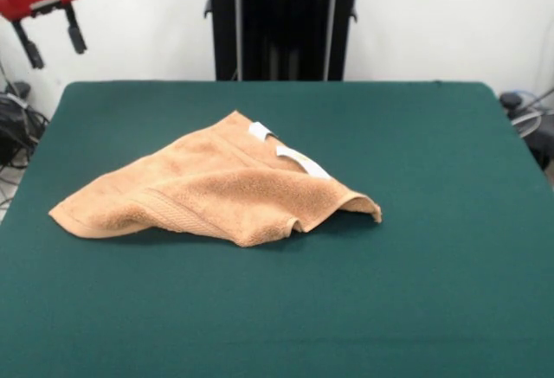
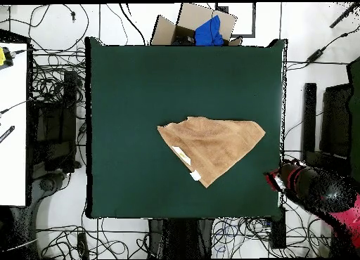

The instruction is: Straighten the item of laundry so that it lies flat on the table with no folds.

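Observation:
The orange-tan towel [image 1: 216, 183] lies crumpled near the middle of the green table [image 1: 415, 265]. It is folded over itself into a rough triangle, with one corner lifted at the right. Two white tags [image 1: 299, 160] show on its far edge. In the overhead view the towel [image 2: 211, 146] is a triangle on the table [image 2: 140, 88], with the tags [image 2: 184, 159] on its lower left edge. My gripper [image 1: 54, 45] hangs above and beyond the table's far left corner, away from the towel, its fingers [image 1: 76, 36] apart and empty. The red arm [image 2: 309, 187] shows at the table's lower right corner.
The black pedestal [image 1: 281, 23] stands behind the table's far edge. A cardboard box with a blue item [image 2: 207, 29] sits past the table's top edge in the overhead view. Cables [image 2: 56, 95] and a white surface [image 2: 13, 124] lie to the left.

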`<action>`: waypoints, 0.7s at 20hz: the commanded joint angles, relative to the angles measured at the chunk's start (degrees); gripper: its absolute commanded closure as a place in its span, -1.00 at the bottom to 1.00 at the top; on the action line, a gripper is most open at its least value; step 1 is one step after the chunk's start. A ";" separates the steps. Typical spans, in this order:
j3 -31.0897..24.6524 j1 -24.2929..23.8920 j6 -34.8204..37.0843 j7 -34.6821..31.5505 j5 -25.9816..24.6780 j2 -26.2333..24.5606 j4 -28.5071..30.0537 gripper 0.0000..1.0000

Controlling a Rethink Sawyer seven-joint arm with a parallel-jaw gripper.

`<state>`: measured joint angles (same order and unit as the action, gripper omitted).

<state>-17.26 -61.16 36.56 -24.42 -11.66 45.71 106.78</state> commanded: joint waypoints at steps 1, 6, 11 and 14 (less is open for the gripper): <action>-4.12 -0.78 -3.51 -9.19 1.61 -3.31 9.17 -1.00; -4.35 1.08 -1.64 -8.52 1.11 -5.10 7.96 -1.00; -7.65 1.84 -3.00 -7.25 1.95 -9.11 6.92 -1.00; -9.08 2.21 -1.59 -4.00 -0.04 -10.01 6.43 -1.00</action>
<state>-18.64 -61.16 35.27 -24.42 -11.67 40.21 110.97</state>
